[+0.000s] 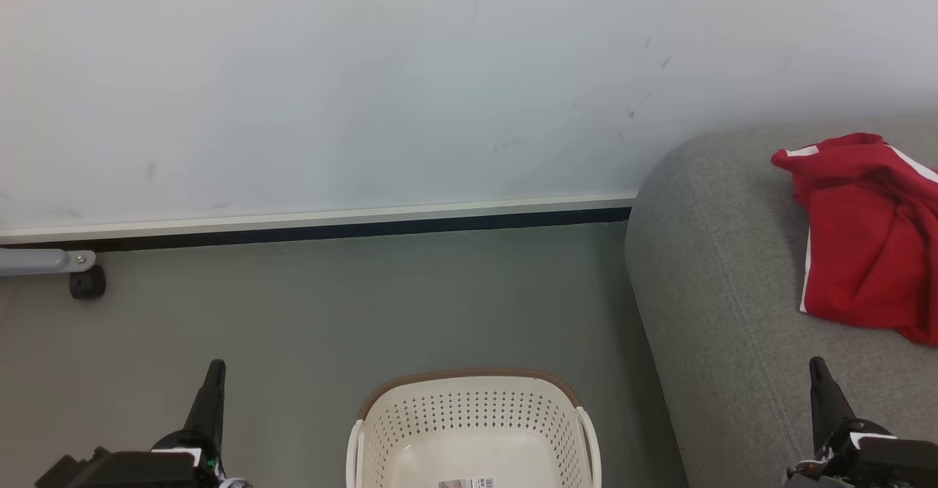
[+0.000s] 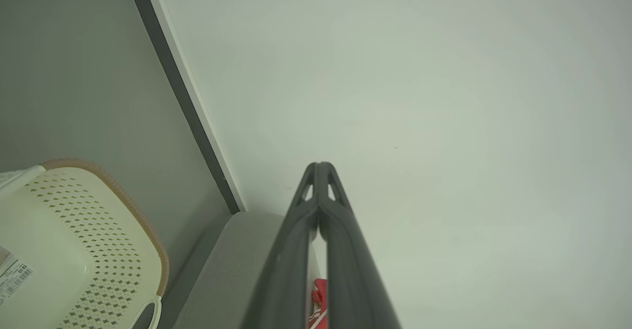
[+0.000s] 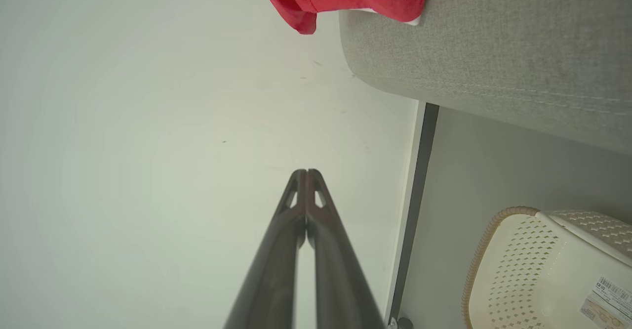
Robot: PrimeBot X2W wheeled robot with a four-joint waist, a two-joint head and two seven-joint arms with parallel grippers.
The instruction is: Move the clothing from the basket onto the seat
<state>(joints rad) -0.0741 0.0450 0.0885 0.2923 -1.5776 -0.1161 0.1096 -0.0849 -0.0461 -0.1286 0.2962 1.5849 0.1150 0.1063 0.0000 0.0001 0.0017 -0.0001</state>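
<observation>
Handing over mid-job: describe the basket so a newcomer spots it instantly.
Find the big grey sofa on the right, against the pale wall. On the floor just left of it, low in the middle of the head view, stands the basket. It is the only cream-white thing there: perforated walls, brown braided rim, barcode label on its bottom.

Head view: left gripper (image 1: 215,368) at lower left, fingers (image 1: 204,407) pointing up, leaning slightly right, pressed together, empty. right gripper (image 1: 818,365) at lower right, pointing up, leaning slightly left, likewise closed and empty. Dark wrist housings (image 1: 132,466) at bottom edge. Wrist views: both finger pairs meet at tips, thin slit lower down.
</observation>
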